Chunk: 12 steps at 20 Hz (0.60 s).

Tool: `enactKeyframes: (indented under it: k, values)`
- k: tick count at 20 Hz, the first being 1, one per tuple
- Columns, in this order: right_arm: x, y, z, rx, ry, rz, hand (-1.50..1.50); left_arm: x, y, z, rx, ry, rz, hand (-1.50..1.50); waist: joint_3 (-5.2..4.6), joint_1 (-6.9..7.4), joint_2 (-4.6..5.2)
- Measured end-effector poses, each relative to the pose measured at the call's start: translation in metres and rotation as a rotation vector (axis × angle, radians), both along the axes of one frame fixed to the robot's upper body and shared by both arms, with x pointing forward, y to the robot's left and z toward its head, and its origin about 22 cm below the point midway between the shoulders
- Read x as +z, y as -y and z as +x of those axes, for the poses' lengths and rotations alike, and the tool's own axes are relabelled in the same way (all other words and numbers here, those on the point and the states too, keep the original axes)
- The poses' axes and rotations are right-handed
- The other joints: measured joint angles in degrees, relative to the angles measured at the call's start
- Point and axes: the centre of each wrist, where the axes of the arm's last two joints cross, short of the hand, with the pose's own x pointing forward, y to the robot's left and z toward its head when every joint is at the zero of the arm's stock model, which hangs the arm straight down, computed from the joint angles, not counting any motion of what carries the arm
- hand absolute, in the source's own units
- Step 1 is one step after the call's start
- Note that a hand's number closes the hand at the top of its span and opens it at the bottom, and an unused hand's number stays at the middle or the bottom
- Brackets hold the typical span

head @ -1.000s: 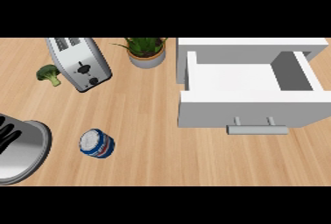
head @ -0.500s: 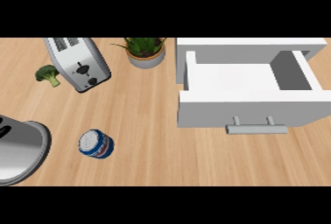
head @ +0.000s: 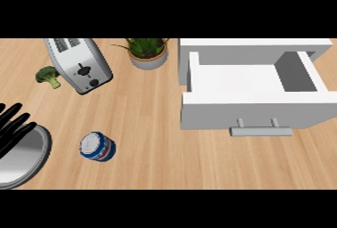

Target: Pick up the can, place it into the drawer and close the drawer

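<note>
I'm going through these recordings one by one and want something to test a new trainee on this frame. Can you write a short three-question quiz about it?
1. True or false: the can already lies inside the drawer.
2. Which thing stands nearest the broccoli? A) the potted plant B) the toaster C) the drawer's handle
3. Fill in: the left hand shows at the view's ____ edge, with straight fingers.

Key
1. False: it lies on the counter, left of the open drawer.
2. B
3. left
</note>
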Motion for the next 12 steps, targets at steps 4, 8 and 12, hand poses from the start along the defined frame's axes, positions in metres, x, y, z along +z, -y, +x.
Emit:
enactKeyframes:
  k: [4, 8, 12]
  values:
    - [0.003, 0.008, -0.005, 0.001, 0.007, 0.004, -1.50, -0.010, 0.011, 0.011, 0.004, -0.031, -0.006, -1.50, -0.01, 0.00, 0.01]
    - [0.003, 0.013, -0.010, 0.000, -0.003, 0.003, -1.50, -0.024, 0.022, 0.020, 0.012, -0.049, 0.002, -1.50, -0.01, 0.00, 0.02]
    - [0.004, 0.017, -0.009, -0.011, -0.006, 0.006, -1.50, -0.041, 0.029, 0.021, 0.018, -0.057, 0.025, -1.50, -0.02, 0.12, 0.02]
